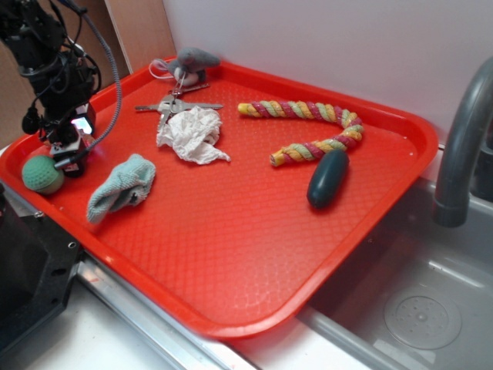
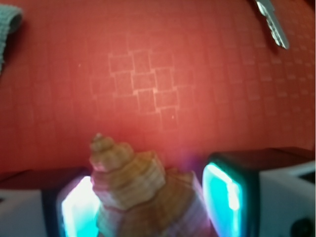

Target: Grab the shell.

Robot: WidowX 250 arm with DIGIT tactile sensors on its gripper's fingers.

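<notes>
Between our tool's [image 2: 148, 202] glowing fingers [image 2: 224, 197] we see the shell [image 2: 140, 190], pointed end toward the tray [image 2: 163, 74]; whether it is clenched we cannot tell. Beyond lie a cloth edge [image 2: 7, 24] and a key [image 2: 274, 22].

We see open red plastic tray [image 1: 254, 231] floor ahead; the round green crocheted ball [image 1: 41, 173] and crumpled teal cloth [image 1: 121, 186] crowd the end effector [image 1: 71, 158].

A red tray [image 1: 254, 254] carries a green ball [image 1: 41, 173], crumpled tissue [image 1: 191, 135], keys [image 1: 173, 106], a twisted rope [image 1: 308, 127] and a teal cloth [image 1: 119, 186].
</notes>
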